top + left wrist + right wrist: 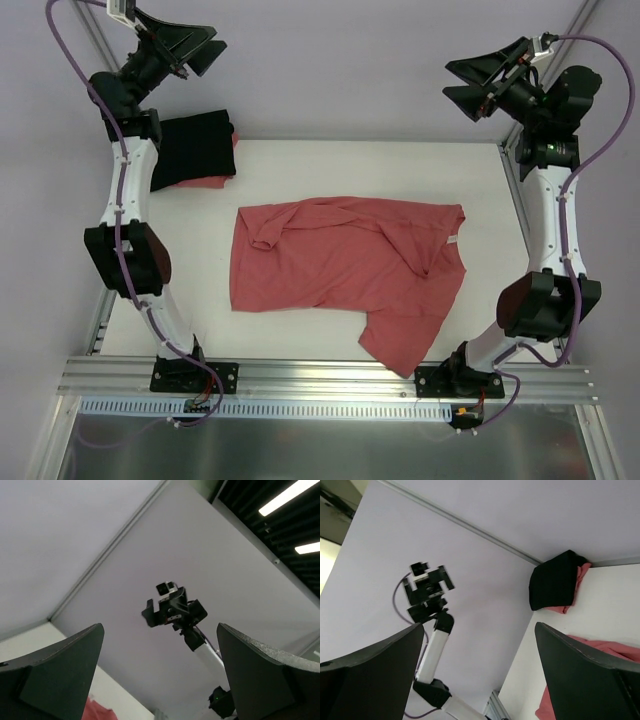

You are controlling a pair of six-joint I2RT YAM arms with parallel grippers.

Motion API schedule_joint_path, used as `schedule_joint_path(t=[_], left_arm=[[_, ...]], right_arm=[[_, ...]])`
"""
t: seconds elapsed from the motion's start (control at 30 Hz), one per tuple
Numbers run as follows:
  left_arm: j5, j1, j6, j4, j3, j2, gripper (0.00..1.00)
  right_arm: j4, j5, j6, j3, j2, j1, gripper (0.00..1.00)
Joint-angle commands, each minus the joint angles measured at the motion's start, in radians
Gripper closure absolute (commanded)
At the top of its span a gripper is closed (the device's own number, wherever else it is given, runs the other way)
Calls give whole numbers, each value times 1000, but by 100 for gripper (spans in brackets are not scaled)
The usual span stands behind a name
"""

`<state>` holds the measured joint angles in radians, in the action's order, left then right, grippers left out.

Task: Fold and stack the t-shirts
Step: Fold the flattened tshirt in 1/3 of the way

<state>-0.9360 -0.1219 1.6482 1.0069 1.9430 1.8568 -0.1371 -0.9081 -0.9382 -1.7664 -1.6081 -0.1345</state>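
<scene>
A coral-red t-shirt (345,262) lies spread out and rumpled on the middle of the white table (480,175); one sleeve hangs toward the near edge. A small white label shows at its right edge. At the back left corner a folded black t-shirt (195,148) rests on a folded coral-red one (205,183); the right wrist view shows this pile too, black t-shirt (554,584) over the red layer (566,608). My left gripper (208,55) hangs high over the back left, open and empty. My right gripper (450,80) hangs high at the back right, open and empty.
Metal frame posts stand at the back corners, and a rail runs along the near edge by the arm bases (195,375). Each wrist camera looks across at the other arm: the right gripper (172,610) and the left gripper (427,587) against the pale walls.
</scene>
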Motion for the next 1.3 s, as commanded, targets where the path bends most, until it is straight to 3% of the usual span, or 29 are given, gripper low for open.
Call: schedule_joint_path(t=[0.0, 0.07, 0.1, 0.2, 0.23, 0.33, 0.43, 0.47, 0.57, 0.6, 0.63, 0.67, 0.7, 0.77, 0.8, 0.83, 0.87, 0.93, 0.97, 1.0, 1.07, 1.27], left_arm=[[-30, -22, 178, 65, 28, -60, 1], [-67, -33, -112, -130, -15, -134, 1], [-85, -35, -208, -386, 2, -174, 1], [-58, -32, -650, -806, 161, -234, 1], [-17, -25, -908, -1105, 277, -246, 1], [40, -35, -1137, -1289, 320, -290, 1], [43, -39, -1110, -1289, 265, -327, 1], [33, -45, -1087, -1265, 231, -338, 1], [-6, -105, -973, -1122, 39, -430, 1], [-26, -170, -853, -1066, -69, -455, 1], [-46, -209, -778, -974, -146, -482, 1], [-82, -247, -699, -698, -229, -520, 1], [-130, -287, -507, -565, -347, -530, 1], [-141, -376, -359, -275, -427, -524, 1], [-127, -389, -341, -303, -435, -522, 1], [-110, -401, -390, -487, -409, -525, 1], [-116, -404, -626, -657, -288, -528, 1], [56, -391, -965, -1056, -140, -544, 1], [101, -390, -1145, -1181, -63, -547, 1], [146, -392, -1186, -1270, -53, -550, 1], [125, -390, -1243, -1291, -79, -542, 1], [-45, -407, -1164, -1084, -324, -562, 5]], right_arm=[[-188, -110, -145, -56, 16, -4, 1], [-95, -103, -88, -70, 39, -7, 1], [-81, -103, -71, -74, 43, -5, 0], [5, -94, -13, -82, 59, -8, 1], [49, -86, 71, -108, 68, -8, 1], [203, -60, 197, -146, 79, -8, 1], [318, -31, 313, -182, 86, -7, 1], [424, 9, 359, -212, 100, -8, 1], [688, 171, 520, -286, 131, -8, 1], [735, 223, 548, -295, 143, -5, 1], [831, 352, 574, -306, 154, 1, 1], [870, 404, 635, -338, 165, 7, 0], [901, 437, 669, -355, 177, 27, 1], [961, 560, 716, -381, 186, 52, 1], [970, 580, 731, -390, 189, 62, 1], [985, 595, 743, -396, 189, 64, 0], [999, 610, 766, -407, 191, 68, 1], [1037, 641, 779, -415, 189, 70, 1], [1042, 641, 783, -415, 188, 70, 1], [1047, 641, 794, -412, 188, 70, 1], [1059, 638, 799, -406, 174, 72, 0], [1030, 549, 818, -360, 151, 70, 0]])
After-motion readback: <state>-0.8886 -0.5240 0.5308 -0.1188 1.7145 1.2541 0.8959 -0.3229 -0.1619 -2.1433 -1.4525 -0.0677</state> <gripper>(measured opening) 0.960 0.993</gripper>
